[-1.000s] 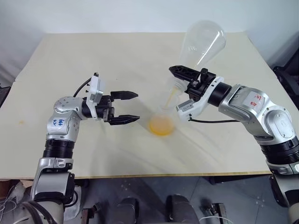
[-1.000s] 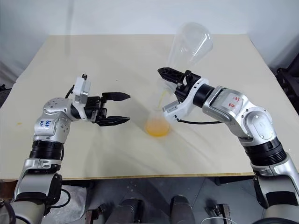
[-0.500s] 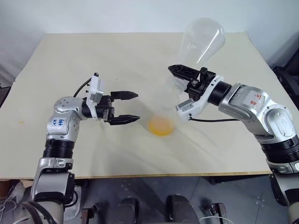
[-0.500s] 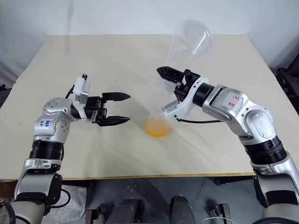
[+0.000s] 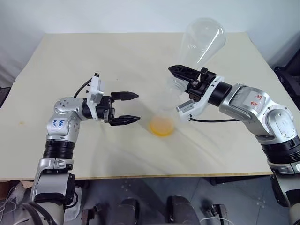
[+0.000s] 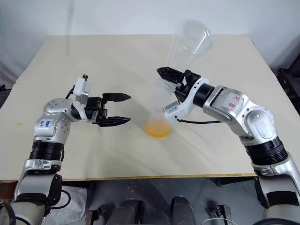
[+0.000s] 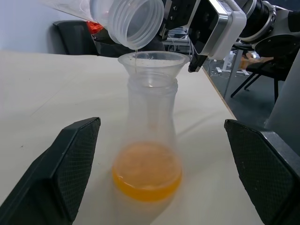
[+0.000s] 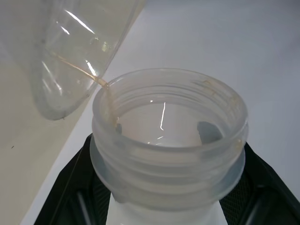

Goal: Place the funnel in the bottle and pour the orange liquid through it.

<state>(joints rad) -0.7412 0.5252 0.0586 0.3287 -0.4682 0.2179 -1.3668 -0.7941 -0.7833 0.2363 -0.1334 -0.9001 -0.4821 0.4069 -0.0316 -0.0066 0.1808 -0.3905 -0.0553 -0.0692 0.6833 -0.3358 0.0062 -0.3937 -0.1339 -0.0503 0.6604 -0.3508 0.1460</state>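
The bottle [image 5: 162,118] stands upright at the table's middle, with the clear funnel [image 7: 152,62] seated in its neck. The orange liquid [image 7: 147,174] lies as a shallow layer in its base. My right gripper [image 5: 177,82] is shut on the neck of the larger flask [image 5: 202,41], which is tipped mouth-down just over the funnel. That flask looks drained; a thin thread hangs from its mouth [image 7: 134,22]. My left gripper [image 5: 137,107] stays open, level, a little to the left of the bottle, with its fingers [image 7: 70,159] apart from it on either side.
The cream table [image 5: 70,61] has bare room to the left and far side of the bottle. Its front edge [image 5: 140,177] runs below both arms. Dark chairs and gear [image 7: 262,61] stand beyond the table's right side.
A second ago an orange stream ran from the tipped flask into the funnel; it has thinned to a thread. Neither arm has moved.
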